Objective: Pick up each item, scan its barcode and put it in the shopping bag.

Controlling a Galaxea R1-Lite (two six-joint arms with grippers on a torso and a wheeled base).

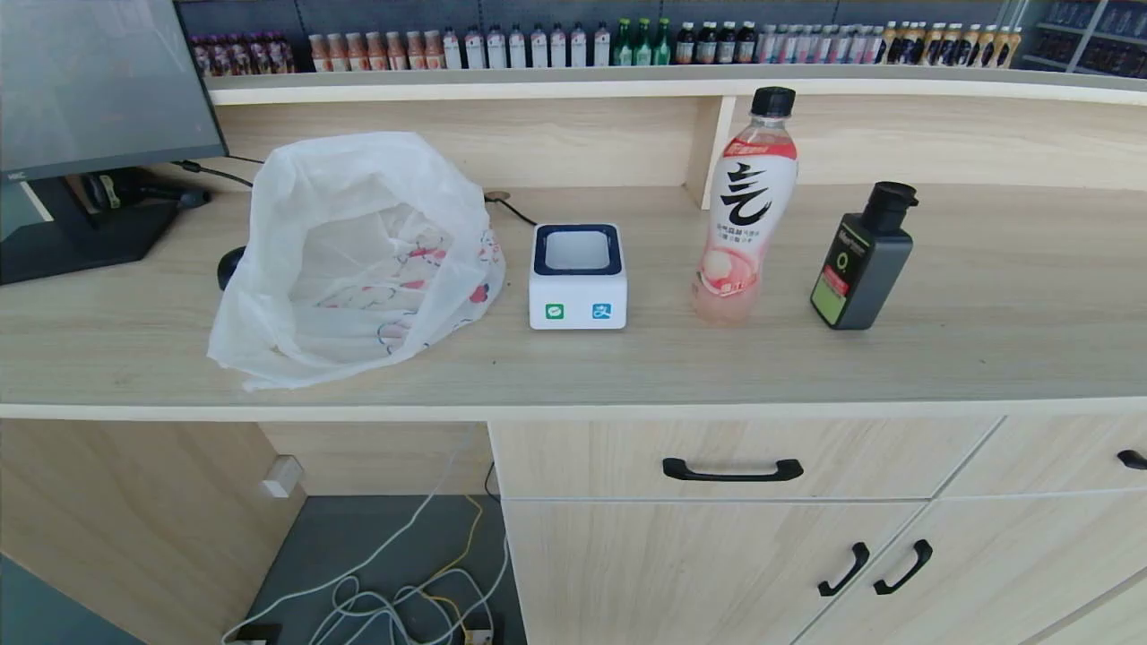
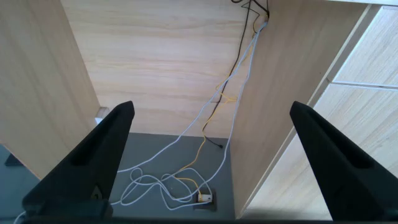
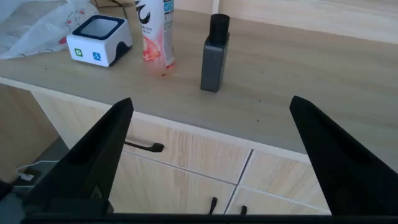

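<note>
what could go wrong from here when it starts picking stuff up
The pink bottle is tall and narrow and stands near the dark bottle; the open right gripper, reaching for one, might tip the other.
The shopping bag is limp, its mouth sagging sideways, so an item may catch the rim or slide out.
The scanner sits close beside the bag and could get bumped.

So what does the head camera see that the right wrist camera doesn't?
Head view alone: the monitor and the back shelf's row of bottles. Right wrist view alone: the right arm's own jaws, spread open. Both: the shopping bag, the scanner, the pink bottle and the dark bottle on the counter.
</note>
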